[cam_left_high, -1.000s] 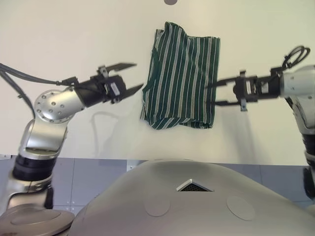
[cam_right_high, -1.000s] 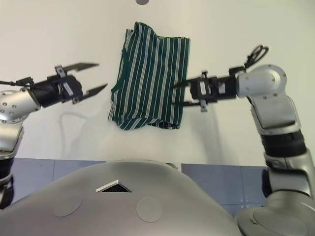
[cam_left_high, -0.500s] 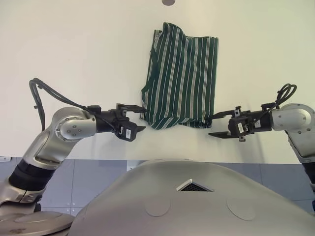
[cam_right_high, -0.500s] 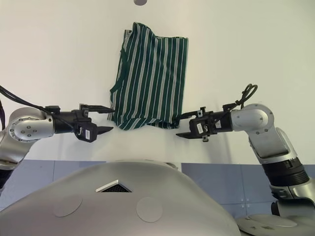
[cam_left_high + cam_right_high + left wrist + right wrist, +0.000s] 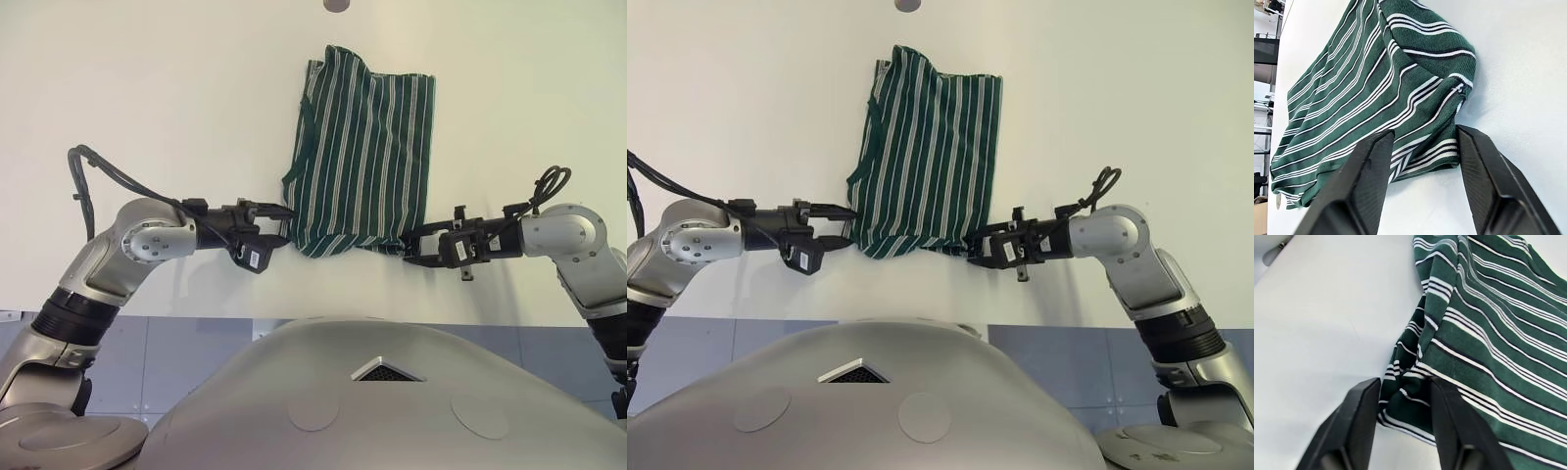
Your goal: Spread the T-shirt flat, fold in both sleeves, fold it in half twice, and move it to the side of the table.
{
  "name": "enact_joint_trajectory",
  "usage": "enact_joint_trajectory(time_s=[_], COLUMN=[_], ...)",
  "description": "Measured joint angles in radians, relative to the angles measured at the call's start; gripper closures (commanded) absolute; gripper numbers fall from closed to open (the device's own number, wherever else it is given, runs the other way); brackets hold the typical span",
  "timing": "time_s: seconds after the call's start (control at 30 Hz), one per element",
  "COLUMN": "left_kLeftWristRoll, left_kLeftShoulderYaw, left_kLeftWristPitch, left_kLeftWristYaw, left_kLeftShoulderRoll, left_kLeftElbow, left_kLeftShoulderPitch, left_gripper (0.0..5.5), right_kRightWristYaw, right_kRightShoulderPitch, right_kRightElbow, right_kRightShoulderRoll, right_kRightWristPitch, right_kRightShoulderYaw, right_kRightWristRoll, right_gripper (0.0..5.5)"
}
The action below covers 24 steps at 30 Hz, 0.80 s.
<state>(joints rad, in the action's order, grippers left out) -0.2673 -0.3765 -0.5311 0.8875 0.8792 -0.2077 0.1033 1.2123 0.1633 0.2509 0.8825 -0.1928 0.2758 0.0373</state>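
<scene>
**Desk lead:** Where is the shirt?

**Operator:** I see the dark green, white-striped knit T-shirt (image 5: 362, 147) lying folded into a rough rectangle in the middle of the plain white desk (image 5: 147, 98), its long side running away from me.

**Desk lead:** And your arms?

**Operator:** Both are bent at the elbow and held low, with the forearms pointing inward toward each other along the shirt's near edge. My left end effector (image 5: 278, 226) is at the near left corner. Its fingers (image 5: 1364, 191) are apart, with the striped hem lying between them.

**Desk lead:** The right one?

**Operator:** My right end effector (image 5: 409, 249) is at the near right corner, and bunched cloth fills it. It is not clamped on the fabric yet, only around it.
</scene>
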Motion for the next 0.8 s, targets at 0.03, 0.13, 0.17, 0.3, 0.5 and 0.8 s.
enact_joint_trajectory(time_s=[0.03, 0.13, 0.17, 0.3, 0.5, 0.8], left_kLeftWristRoll=[0.000, 0.002, 0.003, 0.023, 0.343, 0.880], left_kLeftShoulderYaw=[-0.007, -0.029, -0.039, -0.071, -0.051, 0.124], left_kLeftWristPitch=[-0.001, -0.001, -0.001, -0.001, 0.366, 0.925], left_kLeftWristYaw=[0.000, 0.000, 0.001, 0.008, 0.203, 0.313], left_kLeftShoulderRoll=[-0.001, -0.017, -0.028, -0.042, 0.084, 0.075], left_kLeftElbow=[0.007, 0.037, 0.056, 0.109, -0.124, -0.106], left_kLeftShoulderPitch=[-0.003, -0.033, -0.044, -0.077, 0.036, -0.217], left_gripper=[4.04, 4.57, 4.76, 5.46, 5.47, 5.48], right_kRightWristYaw=[-0.001, -0.002, -0.002, -0.001, 0.110, 0.398], right_kRightShoulderPitch=[0.000, -0.001, -0.004, -0.011, -0.015, -0.609], right_kRightElbow=[-0.003, -0.009, -0.018, -0.034, 0.004, -0.292], right_kRightShoulderRoll=[0.000, 0.000, 0.000, 0.000, 0.049, 0.082], right_kRightWristPitch=[0.000, 0.000, -0.008, -0.022, 0.176, 0.721], right_kRightShoulderYaw=[0.001, 0.003, 0.005, 0.011, -0.011, 0.038], right_kRightWristRoll=[0.000, 0.000, 0.000, 0.002, 0.206, 0.547], right_gripper=[4.60, 5.10, 5.26, 5.47, 5.48, 5.48])
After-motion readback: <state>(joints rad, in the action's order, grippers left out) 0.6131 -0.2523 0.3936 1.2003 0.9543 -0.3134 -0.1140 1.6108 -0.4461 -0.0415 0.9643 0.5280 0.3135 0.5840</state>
